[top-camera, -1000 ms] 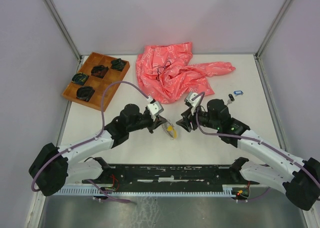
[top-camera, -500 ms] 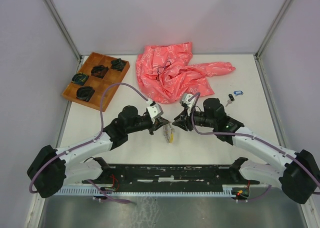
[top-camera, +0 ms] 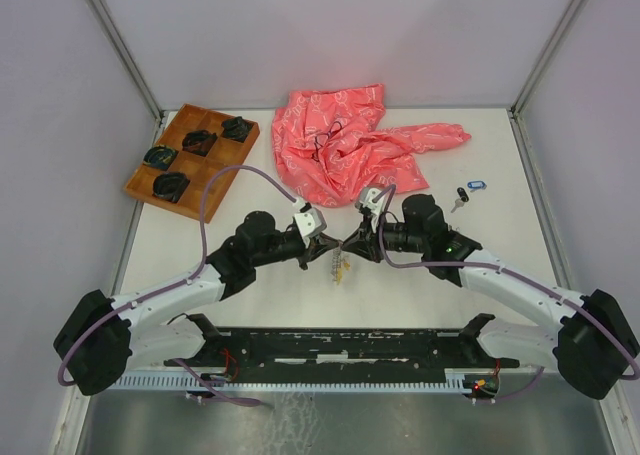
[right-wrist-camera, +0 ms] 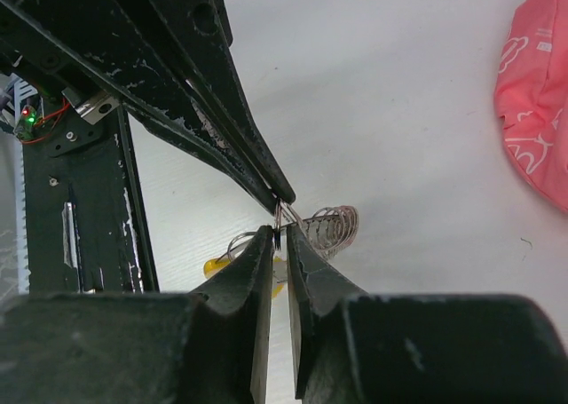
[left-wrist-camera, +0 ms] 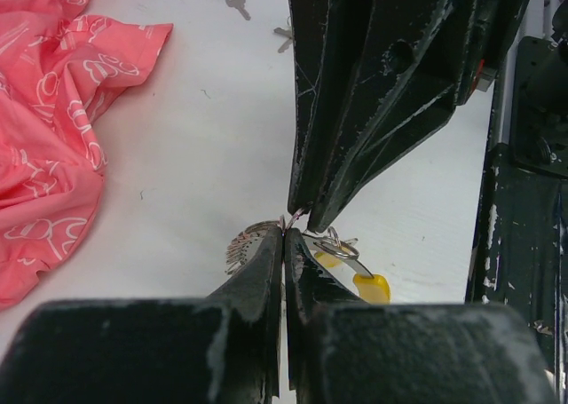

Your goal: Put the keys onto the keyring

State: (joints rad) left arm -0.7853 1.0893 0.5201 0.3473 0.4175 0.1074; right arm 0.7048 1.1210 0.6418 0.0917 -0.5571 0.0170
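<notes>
The keyring is a grey coiled ring held well above the table at mid-front. It also shows in the left wrist view and the right wrist view. A yellow-headed key hangs from it by a small ring. My left gripper is shut on the keyring's wire. My right gripper meets it tip to tip, its jaws closed to a narrow gap with the ring's wire between them. A blue key and a black key lie at the right.
A crumpled pink cloth with a thin dark cord loop lies at the back centre. A wooden tray with dark items in its compartments sits at the back left. Metal posts frame the table's corners.
My right gripper has moved left to meet the left gripper's tip at the keyring. The left gripper has barely moved, and the ring and yellow key now hang between both tips.
</notes>
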